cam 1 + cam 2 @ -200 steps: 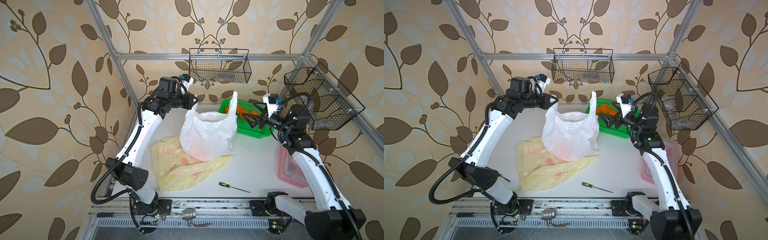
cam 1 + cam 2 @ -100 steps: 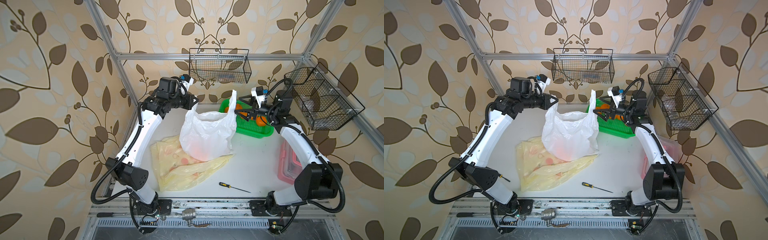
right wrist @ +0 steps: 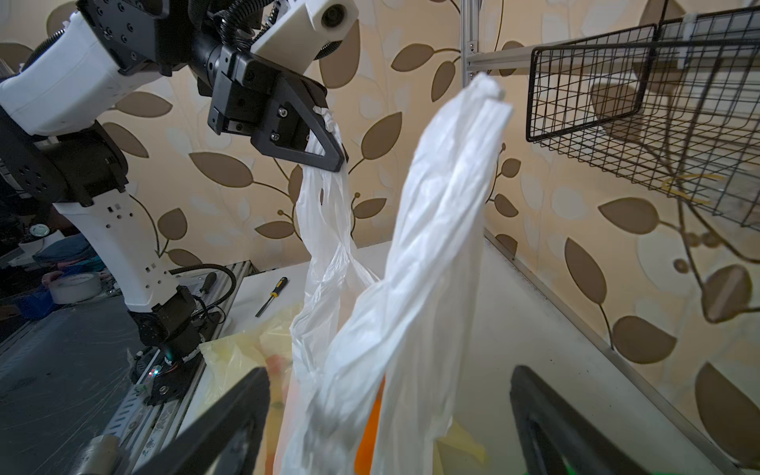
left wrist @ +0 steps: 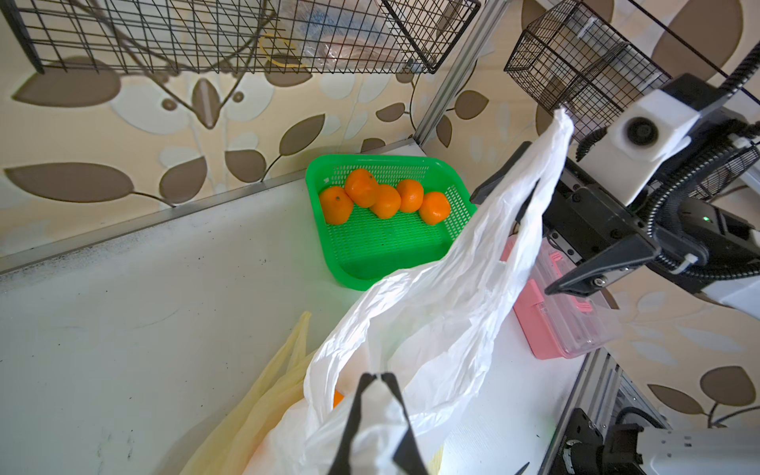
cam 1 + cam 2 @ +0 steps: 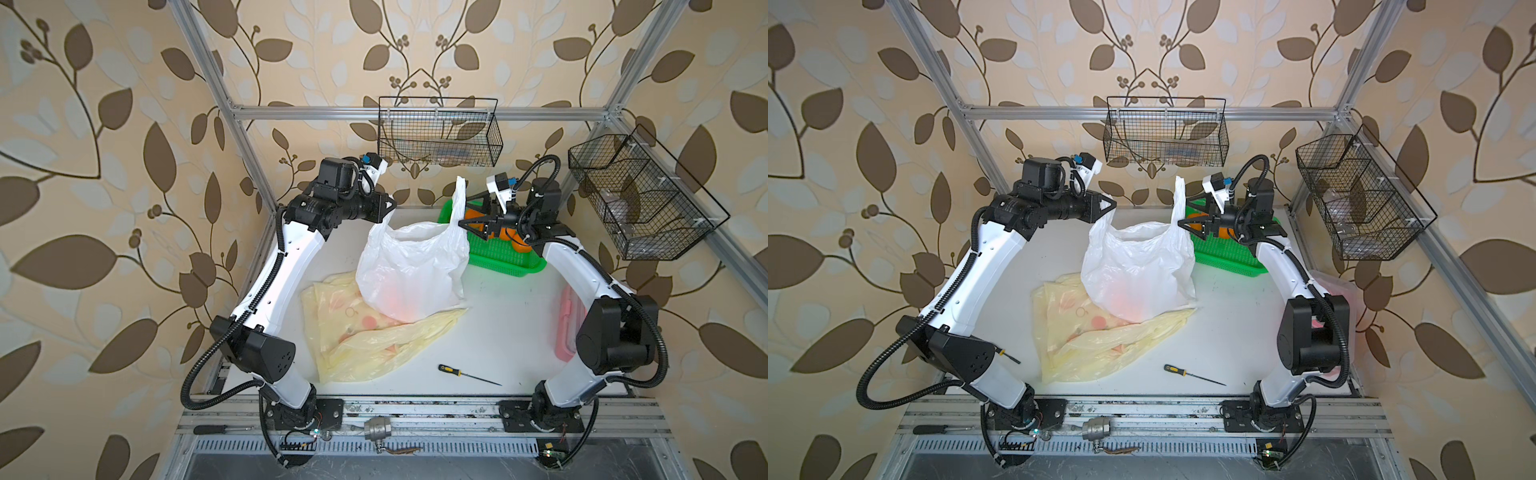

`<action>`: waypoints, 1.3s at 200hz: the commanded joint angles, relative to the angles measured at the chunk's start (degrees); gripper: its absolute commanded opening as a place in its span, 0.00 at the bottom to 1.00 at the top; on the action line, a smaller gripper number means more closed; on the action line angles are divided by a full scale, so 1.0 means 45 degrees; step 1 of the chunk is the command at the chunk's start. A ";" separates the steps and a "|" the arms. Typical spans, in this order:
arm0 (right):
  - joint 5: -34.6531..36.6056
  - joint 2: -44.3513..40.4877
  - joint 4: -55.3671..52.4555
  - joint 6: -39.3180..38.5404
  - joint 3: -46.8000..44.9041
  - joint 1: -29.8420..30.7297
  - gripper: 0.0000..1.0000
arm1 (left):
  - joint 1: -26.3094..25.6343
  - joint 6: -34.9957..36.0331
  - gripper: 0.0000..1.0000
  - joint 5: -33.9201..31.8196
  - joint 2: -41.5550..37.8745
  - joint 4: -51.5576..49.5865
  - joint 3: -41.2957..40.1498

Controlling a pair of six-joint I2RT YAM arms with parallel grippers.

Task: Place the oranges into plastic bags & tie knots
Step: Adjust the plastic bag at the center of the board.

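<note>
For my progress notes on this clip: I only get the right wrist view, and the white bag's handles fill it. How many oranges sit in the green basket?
Observer: Five oranges show in the green basket, going by the left wrist view.
Operator: What is the bag's base resting on?
Observer: In both top views the white bag stands partly on the flat yellow bags.
Operator: Any other container around?
Observer: A clear box with a pink handle lies at the table edge near the basket.
</note>
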 commanded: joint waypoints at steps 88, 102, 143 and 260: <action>-0.0682 0.1231 0.1609 0.1343 0.0932 0.0486 0.62 | 0.0068 0.0389 0.00 0.0353 -0.0650 0.0452 -0.0124; -0.0780 0.1184 0.1652 0.1367 0.0893 0.0506 0.51 | 0.0068 0.0408 0.00 0.0365 -0.0685 0.0503 -0.0172; -0.0025 0.0033 0.2633 0.1997 -0.0010 0.0385 0.14 | 0.0094 0.0199 0.00 -0.0376 -0.1109 0.0882 -0.0543; 0.9671 -0.6025 -0.7757 -0.4368 -0.0921 0.3173 0.00 | -0.0447 0.0470 0.00 0.1138 -0.1877 0.0588 -0.0014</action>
